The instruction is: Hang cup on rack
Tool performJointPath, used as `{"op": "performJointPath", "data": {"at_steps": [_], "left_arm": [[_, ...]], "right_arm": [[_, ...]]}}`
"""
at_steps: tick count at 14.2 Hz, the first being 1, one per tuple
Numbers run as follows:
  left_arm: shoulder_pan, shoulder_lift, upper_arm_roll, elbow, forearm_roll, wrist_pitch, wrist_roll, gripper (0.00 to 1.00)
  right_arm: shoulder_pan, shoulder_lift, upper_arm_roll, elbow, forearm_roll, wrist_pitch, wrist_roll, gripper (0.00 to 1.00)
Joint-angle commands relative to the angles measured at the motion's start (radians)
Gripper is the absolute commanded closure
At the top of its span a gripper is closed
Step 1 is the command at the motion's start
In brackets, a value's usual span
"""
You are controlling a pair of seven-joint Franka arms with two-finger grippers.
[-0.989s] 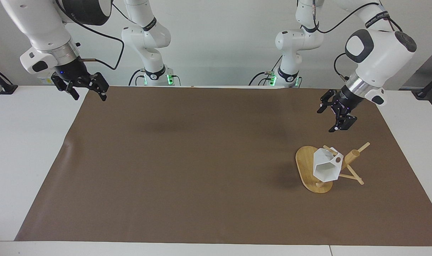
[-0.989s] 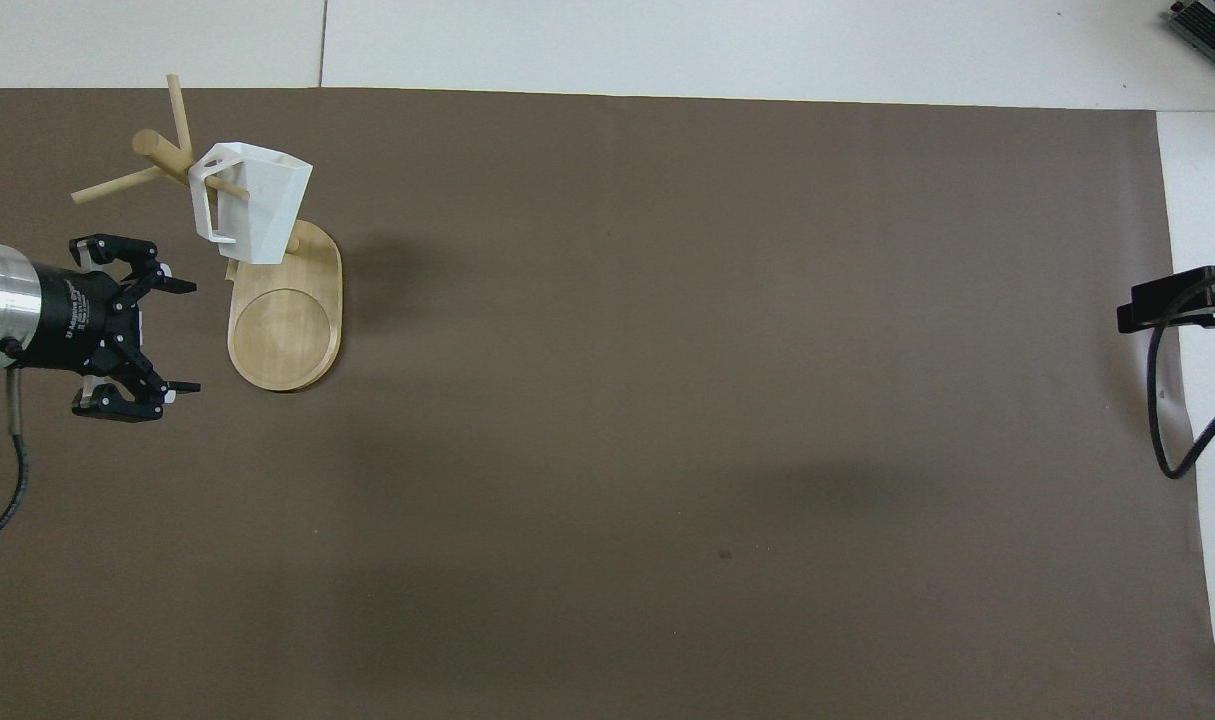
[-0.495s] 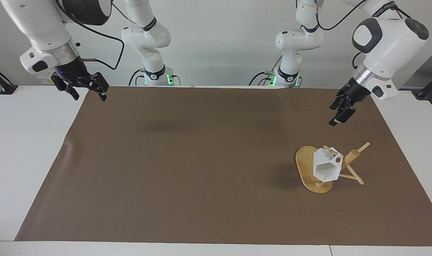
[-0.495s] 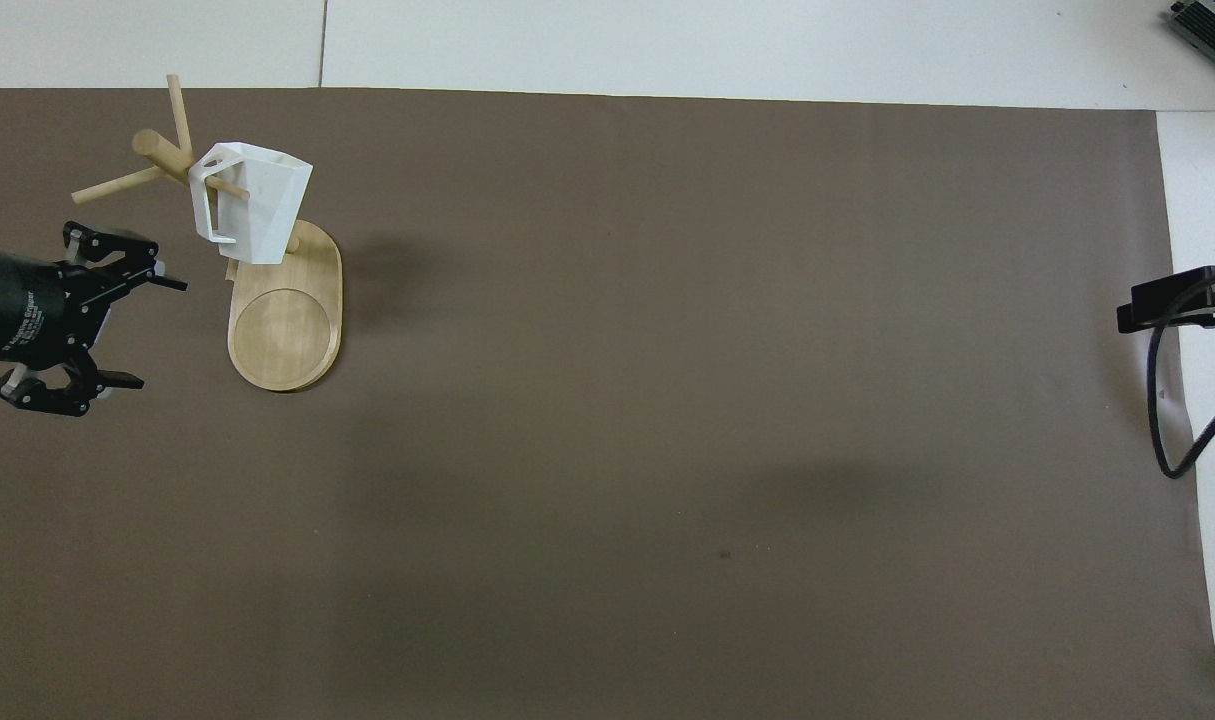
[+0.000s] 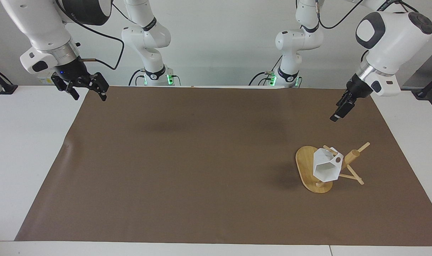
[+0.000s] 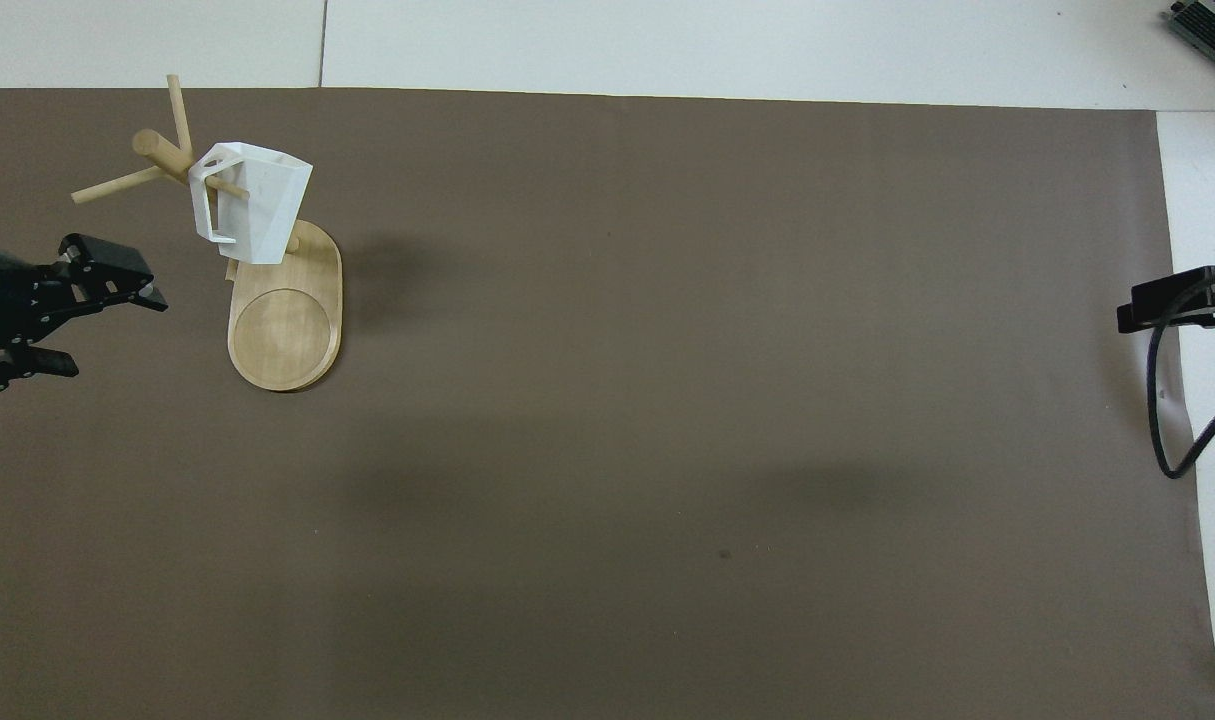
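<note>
Brown matting covers your table (image 5: 9, 149), and at the left arm's end stands the rack (image 5: 313, 177) with the cup (image 5: 325, 167) hung on a peg by its handle, its mouth facing sideways. Your left gripper (image 5: 340, 113) hangs over the mat near the rack, fingers spread and empty, touching nothing. Your right gripper (image 5: 84, 87) waits at its own end, fingers spread too. Judging by this, the hanging looks done.
</note>
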Motion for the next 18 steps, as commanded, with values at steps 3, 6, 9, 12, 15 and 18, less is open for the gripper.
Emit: {"op": "performJointPath", "data": {"at_steps": [3,6,9,12,15,18], "left_arm": [[-0.053,0.022,0.056,0.092,0.04,-0.089,0.312,0.0],[-0.076,0.022,0.083,0.127,0.04,-0.134,0.415,0.0],[-0.12,0.026,0.136,0.178,0.053,-0.187,0.455,0.0],[-0.123,0.022,0.134,0.209,0.092,-0.241,0.507,0.0],[-0.123,0.005,0.119,0.21,0.091,-0.253,0.544,0.0],[-0.122,-0.032,0.085,0.201,0.089,-0.29,0.544,0.0]], "right_arm": [[0.002,-0.018,0.001,-0.016,-0.004,-0.011,0.012,0.0],[0.002,-0.018,0.001,-0.015,-0.004,-0.011,0.012,0.0],[0.002,-0.018,0.001,-0.016,-0.004,-0.011,0.012,0.0],[0.002,-0.018,0.001,-0.016,-0.004,-0.011,0.012,0.0],[0.002,-0.018,0.001,-0.016,-0.004,-0.011,0.012,0.0],[0.002,-0.018,0.001,-0.016,-0.004,-0.011,0.012,0.0]]}}
